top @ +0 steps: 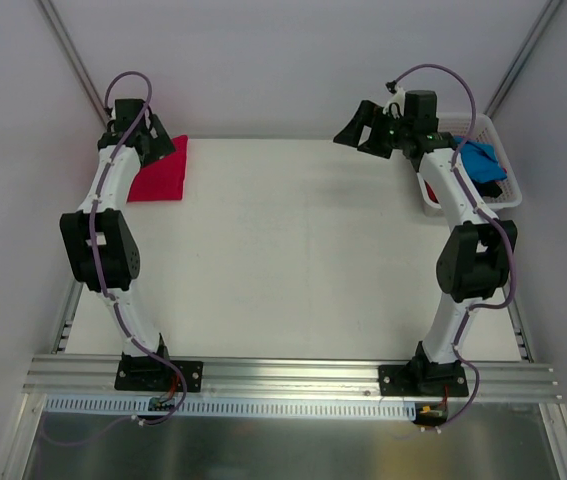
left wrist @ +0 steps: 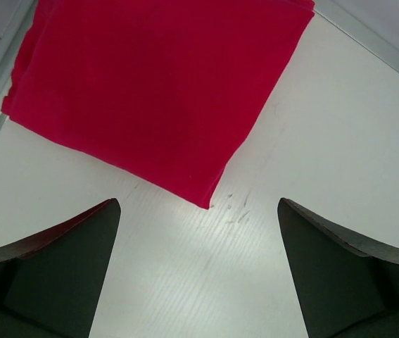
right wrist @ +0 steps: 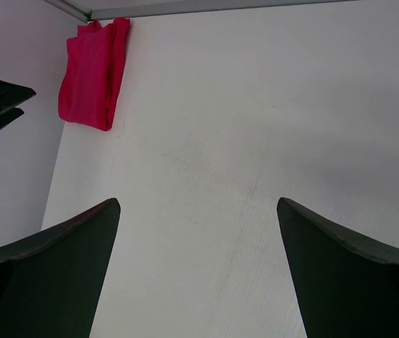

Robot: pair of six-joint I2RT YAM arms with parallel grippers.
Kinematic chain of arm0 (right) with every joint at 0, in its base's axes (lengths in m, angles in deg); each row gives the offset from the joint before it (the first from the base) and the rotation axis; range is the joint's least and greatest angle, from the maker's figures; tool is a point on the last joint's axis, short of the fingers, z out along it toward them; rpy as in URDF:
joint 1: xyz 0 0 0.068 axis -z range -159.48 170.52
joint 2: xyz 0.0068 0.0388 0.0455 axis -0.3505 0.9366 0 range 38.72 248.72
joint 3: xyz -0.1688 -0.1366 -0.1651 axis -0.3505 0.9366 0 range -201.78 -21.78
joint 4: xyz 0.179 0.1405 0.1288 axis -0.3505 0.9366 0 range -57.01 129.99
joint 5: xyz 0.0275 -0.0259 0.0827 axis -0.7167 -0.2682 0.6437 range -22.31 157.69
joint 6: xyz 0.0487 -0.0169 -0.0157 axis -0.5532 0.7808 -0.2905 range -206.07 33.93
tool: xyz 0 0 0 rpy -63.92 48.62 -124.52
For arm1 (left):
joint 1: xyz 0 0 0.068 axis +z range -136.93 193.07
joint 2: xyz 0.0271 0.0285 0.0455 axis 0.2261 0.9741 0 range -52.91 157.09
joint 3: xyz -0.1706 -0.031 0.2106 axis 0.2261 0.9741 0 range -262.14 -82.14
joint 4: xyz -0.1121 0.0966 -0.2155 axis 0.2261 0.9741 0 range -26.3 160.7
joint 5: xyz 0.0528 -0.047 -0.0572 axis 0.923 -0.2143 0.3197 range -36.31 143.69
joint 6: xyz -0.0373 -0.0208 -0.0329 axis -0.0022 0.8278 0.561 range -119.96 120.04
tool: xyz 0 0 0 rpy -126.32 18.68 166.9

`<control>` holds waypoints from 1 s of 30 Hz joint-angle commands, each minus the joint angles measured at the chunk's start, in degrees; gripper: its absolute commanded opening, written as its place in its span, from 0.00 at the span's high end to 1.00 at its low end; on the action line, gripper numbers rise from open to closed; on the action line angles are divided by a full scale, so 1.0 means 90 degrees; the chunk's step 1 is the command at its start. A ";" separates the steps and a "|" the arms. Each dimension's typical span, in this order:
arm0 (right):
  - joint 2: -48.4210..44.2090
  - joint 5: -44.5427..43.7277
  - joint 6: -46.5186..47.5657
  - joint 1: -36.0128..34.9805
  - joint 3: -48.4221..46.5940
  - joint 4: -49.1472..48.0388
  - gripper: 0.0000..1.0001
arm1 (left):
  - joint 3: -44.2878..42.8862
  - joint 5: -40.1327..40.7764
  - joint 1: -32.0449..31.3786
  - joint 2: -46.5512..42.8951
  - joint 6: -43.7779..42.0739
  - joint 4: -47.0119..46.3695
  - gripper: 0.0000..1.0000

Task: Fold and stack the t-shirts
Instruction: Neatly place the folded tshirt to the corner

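A folded crimson-red t-shirt (top: pixel 160 177) lies flat at the table's far left corner; it fills the top of the left wrist view (left wrist: pixel 157 84) and shows small in the right wrist view (right wrist: pixel 92 74). My left gripper (top: pixel 155 140) hovers by its near right corner, open and empty (left wrist: pixel 199 211), its jaws wide over bare table just off the shirt's corner. My right gripper (top: pixel 361 128) hangs open and empty (right wrist: pixel 199 211) above the far right of the table. A bright blue t-shirt (top: pixel 481 160) lies in the basket, with a bit of red cloth (top: pixel 430 190) beside it.
A white slatted basket (top: pixel 498 200) stands at the far right edge, partly behind the right arm. Grey walls close in the table on the left, back and right. An aluminium rail (top: pixel 293 375) carrying both arm bases runs along the near edge.
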 commanded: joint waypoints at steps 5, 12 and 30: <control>-0.0313 0.0127 -0.0008 0.0021 0.0094 -0.0352 0.01 | -0.0036 -0.0607 0.0304 -0.0381 0.0334 0.0027 0.05; -0.0401 0.0009 -0.0067 0.0020 0.0299 -0.0479 0.01 | -0.0124 -0.1017 0.0646 -0.0137 0.0393 0.0232 0.08; -0.0840 -0.0351 -0.0038 0.0050 0.0368 -0.0245 0.01 | 0.0022 -0.1885 0.0646 -0.0604 -0.0056 0.0232 0.05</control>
